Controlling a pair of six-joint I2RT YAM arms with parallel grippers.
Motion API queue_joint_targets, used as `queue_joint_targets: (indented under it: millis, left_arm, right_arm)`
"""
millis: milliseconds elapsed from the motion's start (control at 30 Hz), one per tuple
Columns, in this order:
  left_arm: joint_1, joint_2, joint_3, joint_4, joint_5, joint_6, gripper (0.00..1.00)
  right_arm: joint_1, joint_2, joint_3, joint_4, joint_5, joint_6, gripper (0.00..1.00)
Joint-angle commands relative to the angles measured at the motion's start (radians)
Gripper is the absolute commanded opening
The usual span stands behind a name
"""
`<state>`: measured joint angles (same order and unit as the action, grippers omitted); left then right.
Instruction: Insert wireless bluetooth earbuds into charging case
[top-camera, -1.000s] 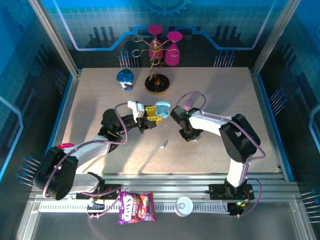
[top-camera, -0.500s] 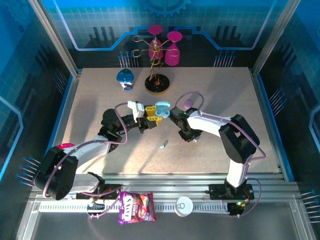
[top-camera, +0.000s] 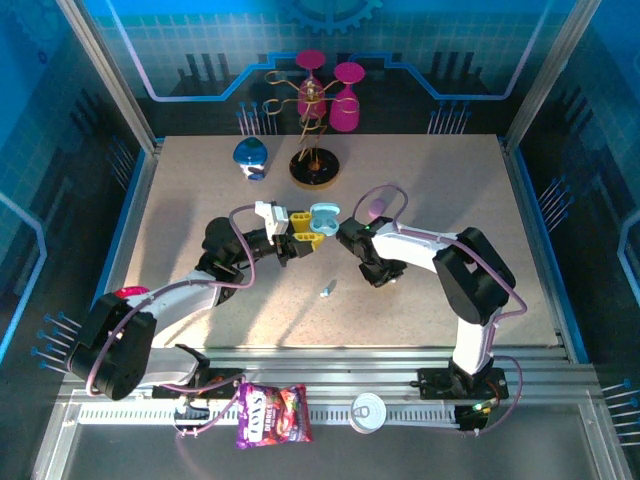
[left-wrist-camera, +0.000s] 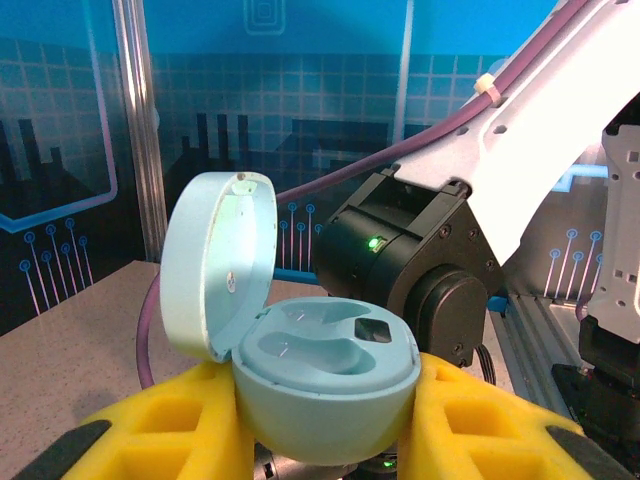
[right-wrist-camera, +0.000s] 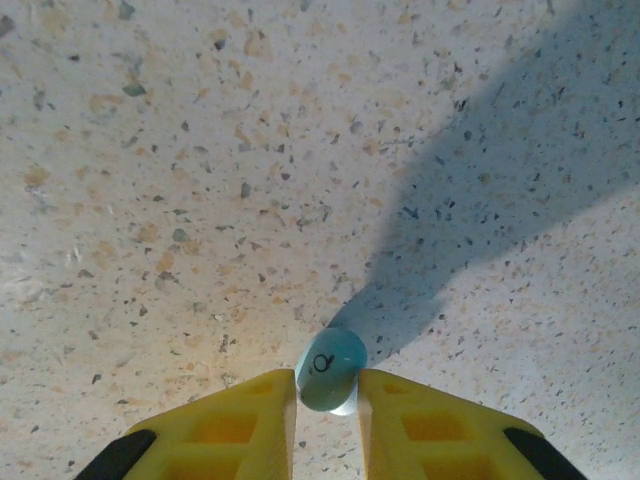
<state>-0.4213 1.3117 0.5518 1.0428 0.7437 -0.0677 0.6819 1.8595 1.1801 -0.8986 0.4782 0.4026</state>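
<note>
My left gripper is shut on a pale blue charging case, held above the table's middle. In the left wrist view the case sits between the yellow fingers, lid flipped up, both earbud wells bare. The right arm's wrist hangs close behind it. My right gripper points down at the table, part open around a pale blue earbud with a black mark on it; from above this gripper is just right of the case. A second pale blue earbud lies loose on the table.
A pink-purple case lies behind the right wrist. At the back stand a blue pebble-shaped case and a wire rack with pink glasses. A snack bag and white lid sit on the front rail.
The right wrist has shifted slightly left, toward the held case. The left gripper, its case and the loose earbud have not moved.
</note>
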Motion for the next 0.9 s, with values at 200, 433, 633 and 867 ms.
queue_joint_targets:
  millis: [200, 433, 633, 867]
  left_arm:
    - [0.009, -0.022, -0.012, 0.003, -0.009, 0.026, 0.30]
    - [0.009, -0.022, -0.015, 0.008, -0.012, 0.022, 0.30]
    - [0.009, -0.025, -0.016, 0.005, -0.012, 0.024, 0.30]
    - [0.010, -0.020, -0.018, 0.004, -0.017, 0.023, 0.30]
  right_arm:
    - [0.017, 0.036, 0.015, -0.023, -0.010, 0.026, 0.22]
    - [0.017, 0.062, 0.021, -0.026, 0.005, 0.018, 0.23]
    - [0.016, 0.069, 0.029, -0.029, 0.008, 0.013, 0.20]
    - [0.009, -0.017, 0.019, -0.026, -0.023, 0.009, 0.16]
